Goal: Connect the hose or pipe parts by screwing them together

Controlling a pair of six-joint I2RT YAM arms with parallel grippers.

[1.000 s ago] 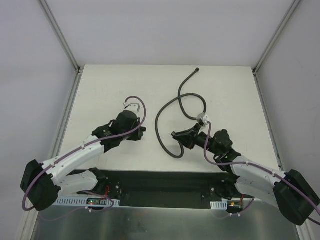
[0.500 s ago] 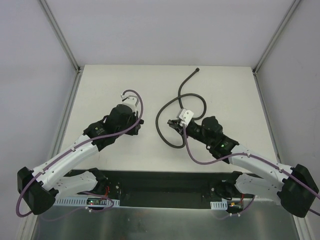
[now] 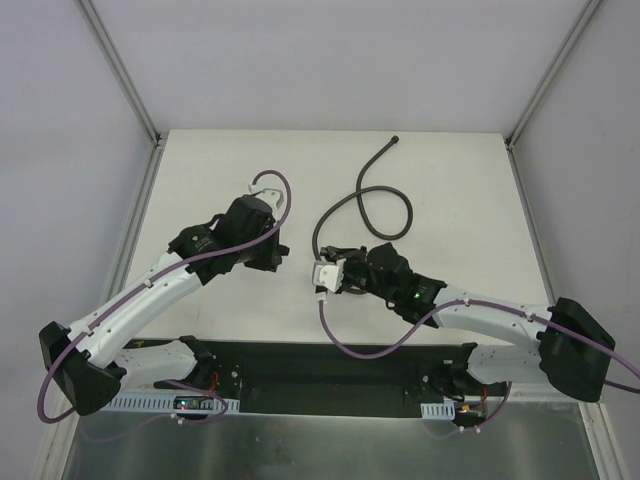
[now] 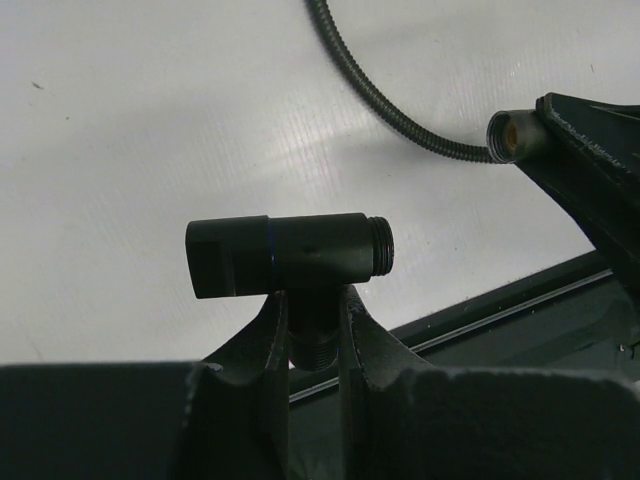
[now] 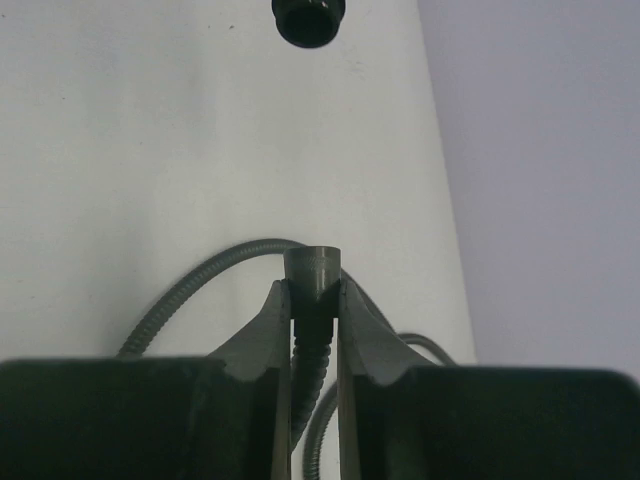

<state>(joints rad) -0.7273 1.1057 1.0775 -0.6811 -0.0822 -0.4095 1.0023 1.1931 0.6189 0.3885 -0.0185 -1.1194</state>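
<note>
The black T-shaped fitting point(image 4: 290, 255) hangs above the table with its threaded end pointing right. My left gripper point(image 4: 313, 305) is shut on the fitting's short stem. The dark-grey hose point(image 3: 385, 190) curls across the table's middle, and its far end point(image 3: 395, 141) lies near the back edge. My right gripper point(image 5: 314, 290) is shut on the hose's near end nut point(image 5: 314, 268). In the left wrist view that nut point(image 4: 510, 135) shows its open mouth to the right of and above the fitting's thread, a short gap away. The fitting point(image 5: 310, 18) sits straight ahead in the right wrist view.
The white table point(image 3: 200, 180) is bounded by grey walls with metal corner rails point(image 3: 125, 80). A black base strip point(image 3: 330, 365) runs along the near edge. Purple cables point(image 3: 350, 345) loop along both arms.
My right gripper has swung left and nearer with the hose end, closing on the left gripper and dragging the hose's near loop along. The left gripper has shifted slightly while holding the fitting.
</note>
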